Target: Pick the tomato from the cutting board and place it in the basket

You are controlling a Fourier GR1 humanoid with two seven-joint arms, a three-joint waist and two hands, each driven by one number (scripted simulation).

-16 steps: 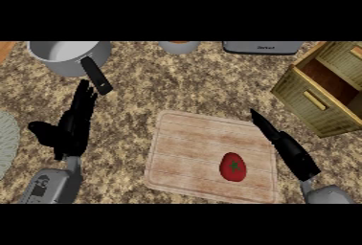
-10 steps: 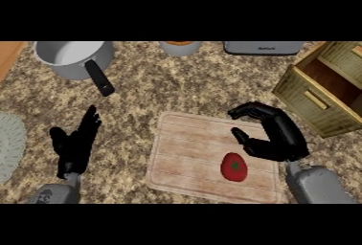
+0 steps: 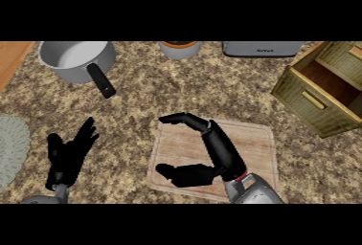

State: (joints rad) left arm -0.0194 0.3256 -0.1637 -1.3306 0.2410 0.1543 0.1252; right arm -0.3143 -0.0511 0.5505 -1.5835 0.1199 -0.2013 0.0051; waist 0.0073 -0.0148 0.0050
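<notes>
The right hand lies over the cutting board, coming in from the lower edge of the head view on its grey forearm. Its fingers arch up and to the left as far as the board's upper left corner, with the tips bent over. The thumb stretches left along the board's lower part, well apart from the fingers. The hand is spread wide, and only bare wood shows in the gap between fingers and thumb, so nothing is seen in its hold

The tomato does not show anywhere. If it is on the board, the hand and forearm hide it, and I cannot tell whether the palm touches it

The basket stands on the surface to the upper right of the board, near it but apart, and its open inside shows nothing in it

The left hand rests at the lower left with its fingers straight and pointing up, holding nothing

At the top left stands 1 grey pot with a black handle. A small cup and a grey appliance sit along the top edge, and a pale plate shows at the left edge
</notes>
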